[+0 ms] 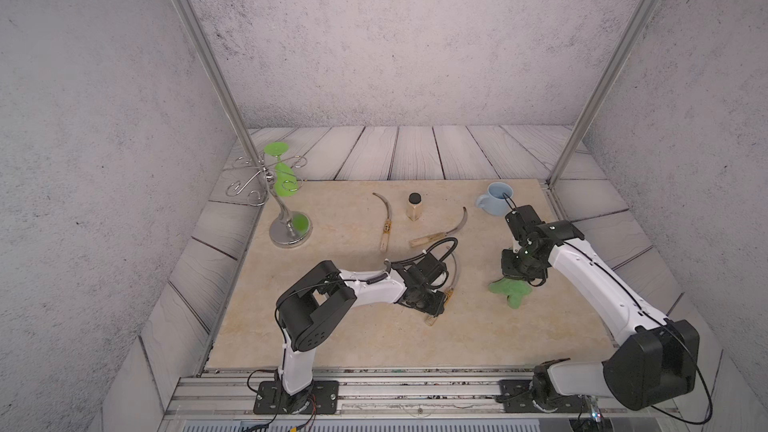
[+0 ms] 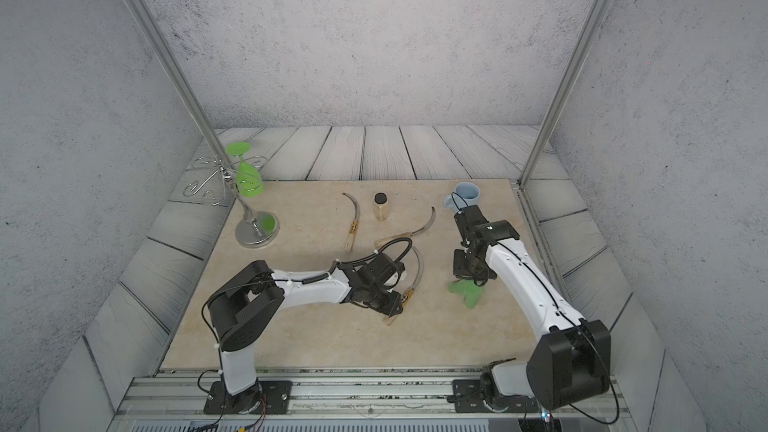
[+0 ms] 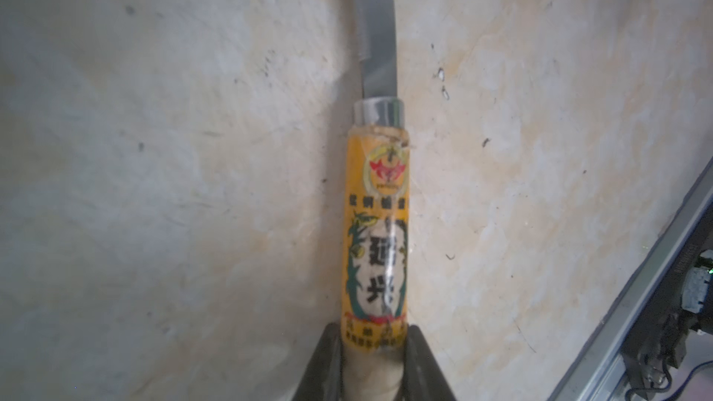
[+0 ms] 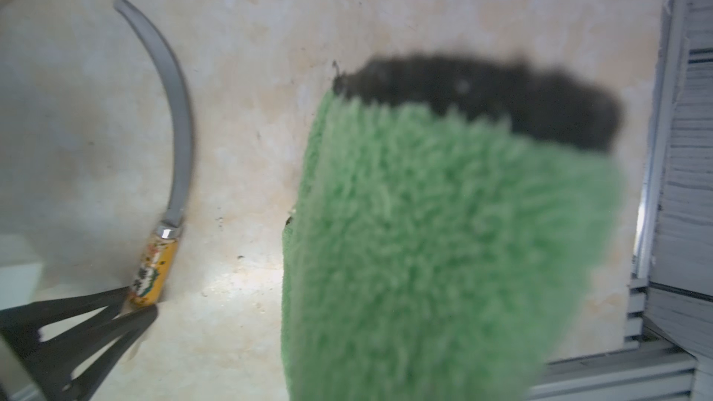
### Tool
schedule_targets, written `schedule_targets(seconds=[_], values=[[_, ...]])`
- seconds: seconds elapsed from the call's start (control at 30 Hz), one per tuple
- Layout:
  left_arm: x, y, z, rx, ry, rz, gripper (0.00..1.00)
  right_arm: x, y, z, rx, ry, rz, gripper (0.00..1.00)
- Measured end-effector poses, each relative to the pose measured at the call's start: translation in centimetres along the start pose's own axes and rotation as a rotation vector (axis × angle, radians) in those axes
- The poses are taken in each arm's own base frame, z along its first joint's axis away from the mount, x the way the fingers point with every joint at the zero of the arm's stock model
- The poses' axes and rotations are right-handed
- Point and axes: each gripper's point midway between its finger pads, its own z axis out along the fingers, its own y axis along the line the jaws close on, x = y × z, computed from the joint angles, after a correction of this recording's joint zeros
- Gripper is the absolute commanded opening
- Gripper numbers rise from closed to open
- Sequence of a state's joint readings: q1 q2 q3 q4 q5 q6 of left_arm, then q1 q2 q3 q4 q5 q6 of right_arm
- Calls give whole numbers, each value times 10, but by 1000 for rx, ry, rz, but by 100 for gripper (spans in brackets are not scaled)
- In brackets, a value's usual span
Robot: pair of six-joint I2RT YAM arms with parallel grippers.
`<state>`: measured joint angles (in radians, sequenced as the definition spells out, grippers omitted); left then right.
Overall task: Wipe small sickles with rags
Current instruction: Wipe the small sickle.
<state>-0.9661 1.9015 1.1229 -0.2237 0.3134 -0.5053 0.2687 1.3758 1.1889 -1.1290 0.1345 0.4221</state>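
Note:
My left gripper [image 1: 434, 305] is shut on the pale handle of a small sickle [image 3: 376, 225], just behind its yellow label. That sickle's grey blade [image 4: 179, 117] curves away low over the beige table. Two more small sickles [image 1: 384, 222] [image 1: 440, 232] lie further back, and both top views show them. To the right, my right gripper [image 1: 517, 274] is shut on the green fluffy rag [image 1: 511, 290]. The rag [image 4: 443, 244] fills the right wrist view and hides the jaws; its dark edging shows at the far end. A gap of bare table lies between the rag and the held sickle [image 2: 417, 272].
A chrome stand [image 1: 291, 234] holding an upside-down green goblet [image 1: 284, 180] is at the back left. A small jar with a black lid [image 1: 414, 206] stands between the two lying sickles. A pale blue mug [image 1: 496, 198] sits at the back right. A metal rail [image 1: 415, 384] runs along the front.

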Motion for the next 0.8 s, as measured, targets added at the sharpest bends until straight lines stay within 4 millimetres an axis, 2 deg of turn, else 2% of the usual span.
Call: schedule_targets(seconds=[0.17, 0.4, 0.63, 0.8], values=[[0, 0, 0, 0, 0, 0, 0, -7, 8, 27, 13, 58, -30, 14], [0, 0, 0, 0, 0, 0, 0, -23, 49, 62, -125, 91, -49, 16], [0, 0, 0, 1, 0, 0, 0, -44, 96, 71, -306, 88, -65, 18], [0, 0, 0, 1, 0, -1, 0, -68, 125, 76, -375, 81, -85, 18]])
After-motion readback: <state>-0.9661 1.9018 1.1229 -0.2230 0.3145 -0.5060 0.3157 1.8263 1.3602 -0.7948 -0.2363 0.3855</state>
